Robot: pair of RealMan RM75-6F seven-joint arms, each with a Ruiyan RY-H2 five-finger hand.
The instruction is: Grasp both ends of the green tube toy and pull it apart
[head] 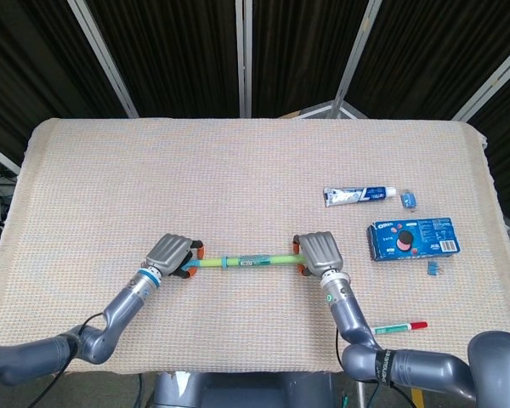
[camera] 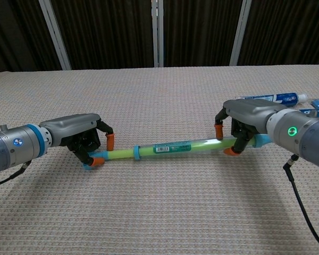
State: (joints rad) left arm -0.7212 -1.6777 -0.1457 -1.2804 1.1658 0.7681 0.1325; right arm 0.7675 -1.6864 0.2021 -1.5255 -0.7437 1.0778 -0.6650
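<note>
The green tube toy point(head: 246, 260) point(camera: 170, 147) lies across the near middle of the table, with blue caps at both ends and a blue ring along it. My left hand point(head: 172, 254) point(camera: 82, 139) grips its left end, orange-tipped fingers curled around the blue cap. My right hand point(head: 318, 252) point(camera: 243, 125) grips the right end; in the chest view that end is lifted a little higher than the left one. The tube's own ends are hidden inside both hands.
A toothpaste tube point(head: 359, 195) point(camera: 271, 98) and a small blue clip point(head: 409, 201) lie at the right. A blue cookie box point(head: 412, 237) sits nearer, with a tiny blue piece point(head: 433, 269) beside it. A red and green marker point(head: 399, 327) rests by the front edge.
</note>
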